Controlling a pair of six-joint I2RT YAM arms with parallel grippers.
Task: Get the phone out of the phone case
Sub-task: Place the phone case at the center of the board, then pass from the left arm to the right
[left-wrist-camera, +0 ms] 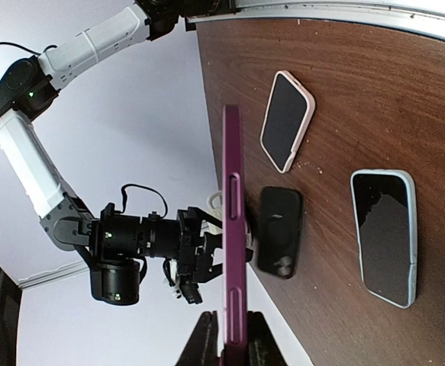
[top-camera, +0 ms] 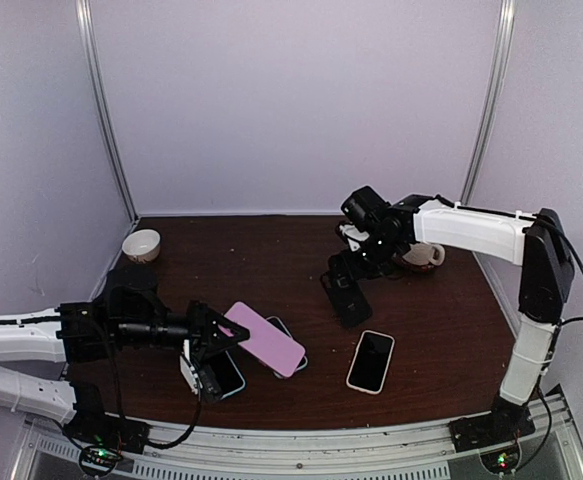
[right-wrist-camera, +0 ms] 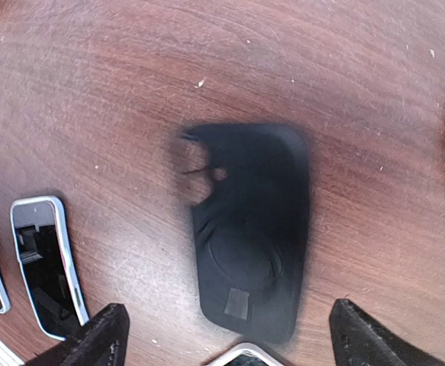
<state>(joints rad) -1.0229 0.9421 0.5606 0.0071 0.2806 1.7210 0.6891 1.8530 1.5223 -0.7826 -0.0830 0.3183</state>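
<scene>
My left gripper (top-camera: 217,346) is shut on the pink phone case (top-camera: 264,338) and holds it lifted and tilted above the table. In the left wrist view this case (left-wrist-camera: 232,229) shows edge-on, with the fingers (left-wrist-camera: 204,339) clamped on its two faces. Whether a phone sits inside it is hidden. My right gripper (top-camera: 357,264) is open just above a black case (top-camera: 347,295) falling to the table. In the right wrist view the black case (right-wrist-camera: 253,229) lies between the wide-apart fingertips (right-wrist-camera: 108,335), apart from both.
A white-cased phone (top-camera: 371,361) lies front right of centre. A light-blue-cased phone (top-camera: 228,377) lies under the left gripper, and another phone (top-camera: 289,333) lies partly under the pink case. A small bowl (top-camera: 141,244) stands back left and a cup (top-camera: 423,256) back right.
</scene>
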